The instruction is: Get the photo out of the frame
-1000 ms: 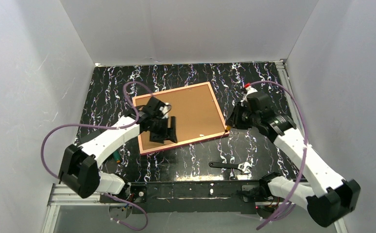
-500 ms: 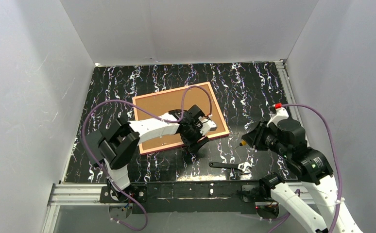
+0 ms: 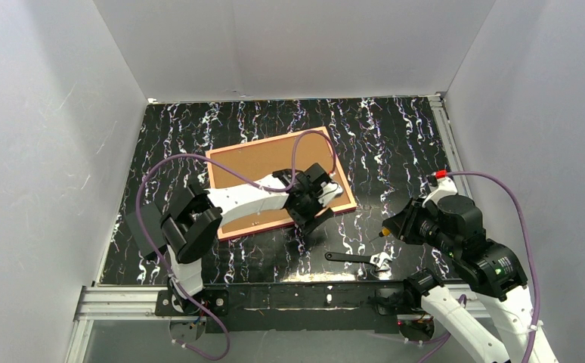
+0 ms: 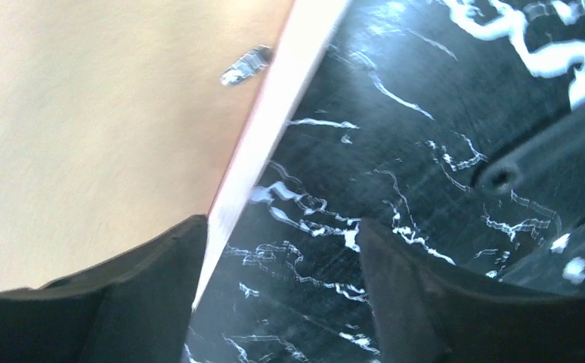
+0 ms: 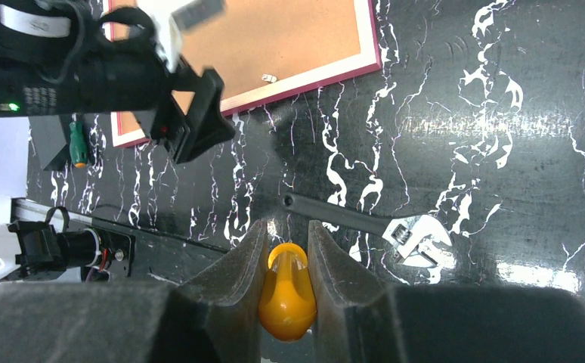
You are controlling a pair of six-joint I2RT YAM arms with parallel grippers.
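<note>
The frame lies face down on the black marbled table, its brown back panel up and its pink border around it. The photo is hidden beneath the panel. My left gripper stands open at the frame's near right edge. In the left wrist view one finger is over the back panel and the other over the table. A small metal tab sits on the panel beside the border. My right gripper is shut on an orange tool handle, near right of the frame and apart from it.
An adjustable wrench lies on the table between the frame and the near rail, just below my right gripper. A green-handled tool lies by the frame's near left corner. White walls enclose the table on three sides.
My left arm has swung from the frame's left part across to its near right edge. My right arm has pulled back from the frame's right corner toward the near right, the orange handle still in it.
</note>
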